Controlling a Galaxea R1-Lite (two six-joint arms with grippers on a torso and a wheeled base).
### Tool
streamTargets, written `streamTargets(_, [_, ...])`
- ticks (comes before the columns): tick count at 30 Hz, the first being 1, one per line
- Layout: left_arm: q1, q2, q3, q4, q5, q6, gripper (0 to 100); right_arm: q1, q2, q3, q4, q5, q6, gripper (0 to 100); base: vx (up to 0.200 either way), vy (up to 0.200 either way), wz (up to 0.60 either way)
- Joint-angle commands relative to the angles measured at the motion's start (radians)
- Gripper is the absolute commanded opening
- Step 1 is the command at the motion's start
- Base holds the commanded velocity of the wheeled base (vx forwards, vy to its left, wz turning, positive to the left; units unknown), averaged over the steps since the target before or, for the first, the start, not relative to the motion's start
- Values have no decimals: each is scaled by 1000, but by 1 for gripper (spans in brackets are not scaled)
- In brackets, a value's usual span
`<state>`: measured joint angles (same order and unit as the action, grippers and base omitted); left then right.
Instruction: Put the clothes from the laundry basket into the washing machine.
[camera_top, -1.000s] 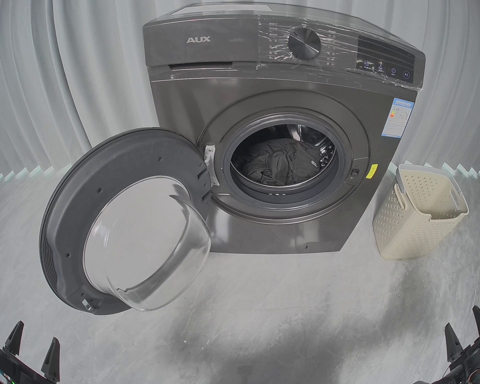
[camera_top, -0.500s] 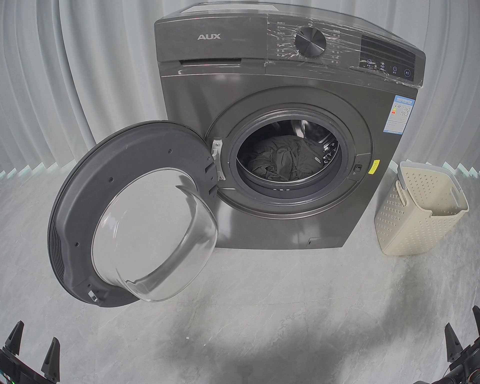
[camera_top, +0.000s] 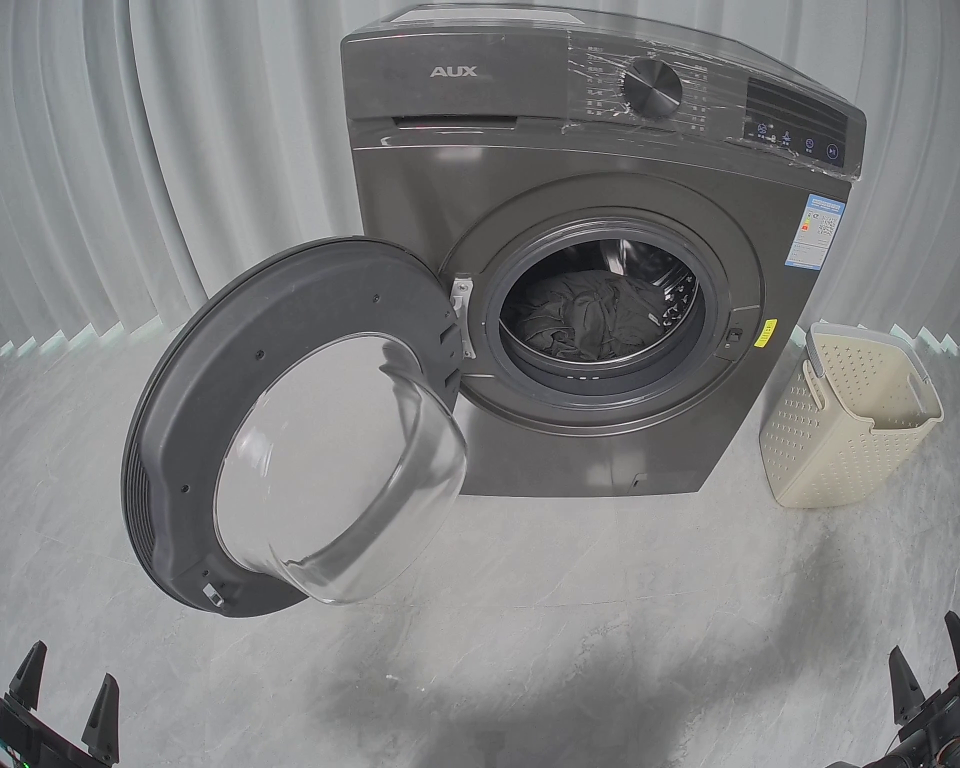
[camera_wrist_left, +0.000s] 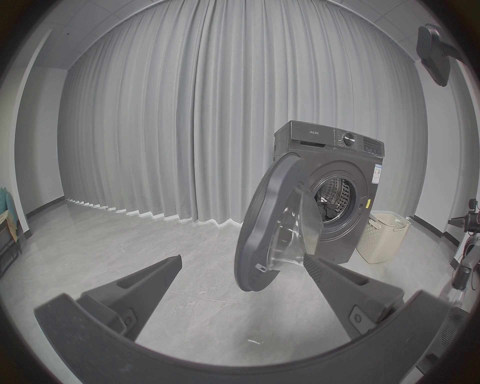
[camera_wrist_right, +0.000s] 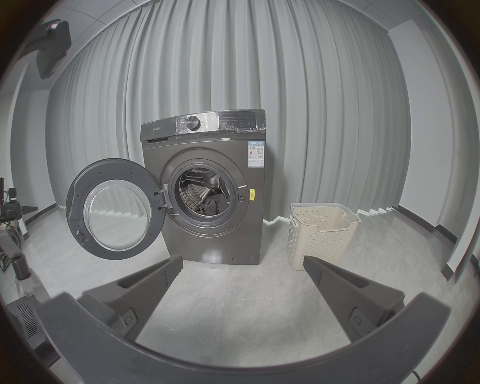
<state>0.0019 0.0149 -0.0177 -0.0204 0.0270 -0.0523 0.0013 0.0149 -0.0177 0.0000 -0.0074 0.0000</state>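
Note:
A grey front-loading washing machine (camera_top: 600, 160) stands against the curtain, its round door (camera_top: 290, 430) swung wide open to the left. Dark clothes (camera_top: 590, 315) lie inside the drum. Right of the machine, on the floor, stands a cream perforated laundry basket (camera_top: 850, 420), and no clothes show inside it. My left gripper (camera_top: 62, 690) is low at the near left, open and holding nothing. At the near right my right gripper (camera_top: 930, 665) is also open and holding nothing. Both are far back from the machine (camera_wrist_left: 345, 165) (camera_wrist_right: 210, 190) and the basket (camera_wrist_left: 382, 235) (camera_wrist_right: 320, 230).
Pale grey marble-look floor (camera_top: 600, 620) stretches between me and the machine. A grey pleated curtain (camera_top: 170, 150) runs along the back wall. The open door (camera_wrist_left: 272, 225) juts out over the floor on the left side.
The whole head view has shifted: the machine, door and basket sit farther right and look slightly smaller, so the camera has moved. Both grippers have moved along with it, still open.

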Motion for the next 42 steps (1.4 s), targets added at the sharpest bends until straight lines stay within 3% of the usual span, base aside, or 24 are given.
streamTargets(1, [1,-15,15,-1,2,0,100,0,-15,18,0,0,0,100,0,0,0])
streamTargets(11, [3,-15,-2,-19,2,-7,100,0,-15,18,0,0,0,100,0,0,0])
streamTargets(12, [1,-3,-110,-9,-6,-7,100,0,-15,18,0,0,0,100,0,0,0])
streamTargets(13, [1,0,-128,-4,-9,-7,100,0,-15,18,0,0,0,100,0,0,0])
streamTargets(14, [-5,45,-209,37,-29,-6,100,0,-15,18,0,0,0,100,0,0,0])
streamTargets(17, [-31,157,-274,108,-84,-4,100,0,-15,18,0,0,0,100,0,0,0])
streamTargets(19, [-43,191,-278,106,-102,-3,100,0,-15,18,0,0,0,100,0,0,0])
streamTargets(21, [-92,320,-291,88,-159,-9,100,0,-15,18,0,0,0,100,0,0,0])
streamTargets(25, [-128,482,-297,-18,-179,-35,100,0,-15,18,0,0,0,100,0,0,0])
streamTargets(35, [-122,886,-317,-389,-188,-35,100,0,-15,18,0,0,0,100,0,0,0])
streamTargets(40, [-115,964,-324,-435,-239,-35,100,0,-15,18,0,0,0,100,0,0,0])
streamTargets(42, [-103,1005,-338,-438,-285,-37,100,0,-15,18,0,0,0,100,0,0,0])
